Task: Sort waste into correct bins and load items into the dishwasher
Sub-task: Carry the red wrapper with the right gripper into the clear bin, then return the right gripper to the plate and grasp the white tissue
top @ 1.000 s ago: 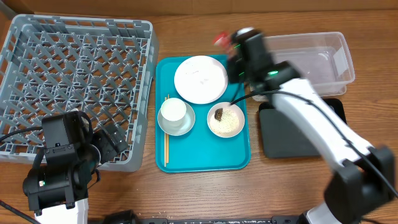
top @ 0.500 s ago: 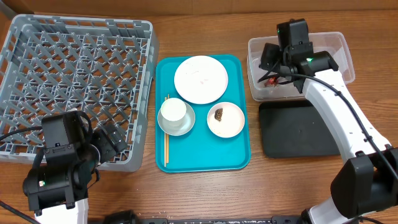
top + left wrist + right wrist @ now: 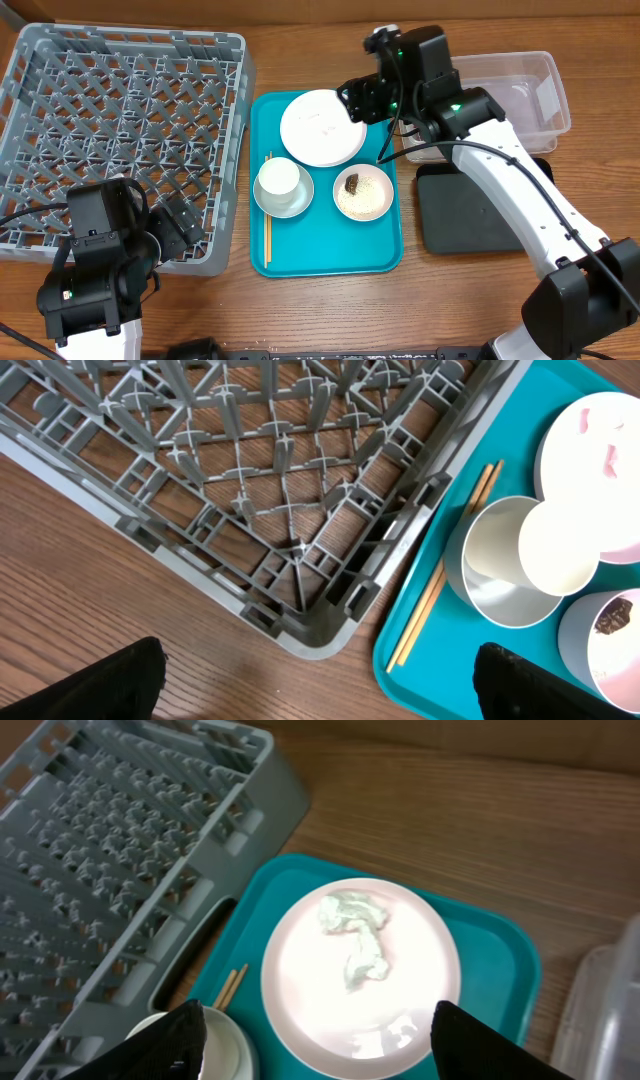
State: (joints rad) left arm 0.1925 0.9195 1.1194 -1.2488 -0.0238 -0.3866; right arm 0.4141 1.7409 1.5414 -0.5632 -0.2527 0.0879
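My right gripper hangs open and empty over the far right rim of the white plate, on which lies a crumpled white tissue. From overhead, that gripper is at the plate's right edge. On the teal tray stand a cup in a bowl, a bowl with rice and a brown lump, and chopsticks. The grey dish rack fills the left. My left gripper is open over the rack's corner, holding nothing.
The teal tray sits mid-table. The clear tub stands at the back right, partly behind my right arm, with the black tray in front of it. The left arm's base is at the front left.
My right gripper held a red wrapper, carried it over the clear tub, opened, and has swung back left over the plate, empty. The left arm has not moved.
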